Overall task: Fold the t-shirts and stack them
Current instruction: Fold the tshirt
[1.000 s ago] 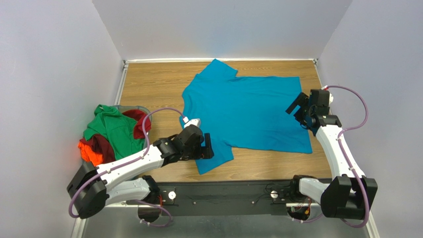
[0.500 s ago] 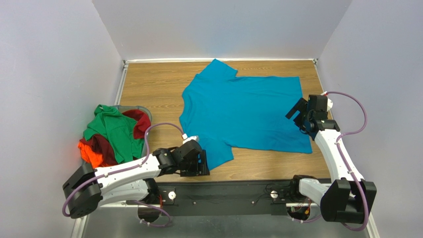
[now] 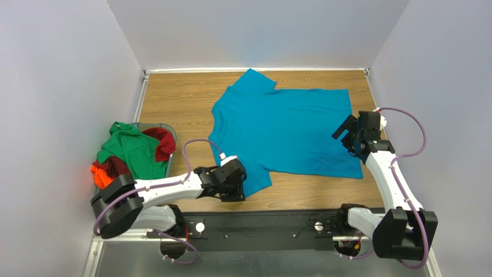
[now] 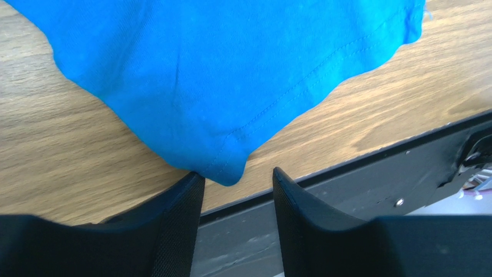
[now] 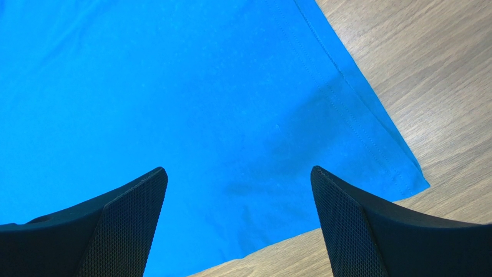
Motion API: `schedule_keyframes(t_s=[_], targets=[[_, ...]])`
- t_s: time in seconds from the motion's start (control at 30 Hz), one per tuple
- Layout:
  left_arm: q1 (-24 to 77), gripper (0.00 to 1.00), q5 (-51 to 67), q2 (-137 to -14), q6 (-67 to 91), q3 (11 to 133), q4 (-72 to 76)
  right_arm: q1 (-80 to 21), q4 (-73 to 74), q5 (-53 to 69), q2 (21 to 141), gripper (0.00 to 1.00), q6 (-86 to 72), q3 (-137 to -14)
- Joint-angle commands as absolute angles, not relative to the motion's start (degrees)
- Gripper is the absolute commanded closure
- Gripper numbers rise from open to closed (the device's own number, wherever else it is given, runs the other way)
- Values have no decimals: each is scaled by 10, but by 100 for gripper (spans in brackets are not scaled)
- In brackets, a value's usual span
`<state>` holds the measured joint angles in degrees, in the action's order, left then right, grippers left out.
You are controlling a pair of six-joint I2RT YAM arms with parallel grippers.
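Note:
The teal-blue t-shirt (image 3: 283, 130) lies spread flat on the wooden table. My left gripper (image 3: 234, 187) sits low at the corner of its near sleeve. In the left wrist view the sleeve's hemmed tip (image 4: 228, 167) touches the left finger, and the left gripper (image 4: 238, 173) has a narrow gap between its jaws, not clamped on the cloth. My right gripper (image 3: 348, 128) hovers wide open over the shirt's right hem; the right wrist view shows the gripper (image 5: 238, 170) above the teal cloth (image 5: 173, 86) near its corner. Green (image 3: 135, 151), dark red (image 3: 164, 141) and orange (image 3: 101, 176) t-shirts are heaped at the left.
The heaped shirts fill a grey-blue basket (image 3: 168, 129) at the table's left edge. A black rail (image 3: 260, 222) runs along the near edge, just behind the left gripper's fingers (image 4: 323, 213). White walls close in the sides and back.
My left gripper slid nearer along the sleeve to its tip and its jaws narrowed from wide open. The right gripper shifted slightly nearer, then held still.

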<state>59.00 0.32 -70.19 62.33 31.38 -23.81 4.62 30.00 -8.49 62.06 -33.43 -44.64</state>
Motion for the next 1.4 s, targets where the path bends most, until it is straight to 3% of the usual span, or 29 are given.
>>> schedule_keyframes(t_s=[0.0,0.03,0.1,0.2,0.23,0.67,0.83,1.1,1.37], targets=[[593,59,-35,-729,629,303,-253,50,301,-94,606,0,-340,-430],[593,68,-34,-732,630,302,-254,50,301,-95,599,0,-347,-424],[593,75,-34,-732,631,301,-253,50,301,-98,590,0,-356,-416],[592,99,-40,-728,630,301,-253,50,308,-95,564,0,-373,-400],[593,100,-40,-726,628,301,-253,50,314,-95,556,0,-381,-397],[593,100,-60,-645,614,285,-232,50,470,-93,457,0,-553,-350],[592,100,-61,-596,608,272,-216,51,484,-54,415,0,-617,-286],[592,100,-70,-570,598,270,-216,50,485,-154,420,0,-658,-267],[591,100,-74,-591,599,276,-219,51,437,-166,452,2,-680,-249]])
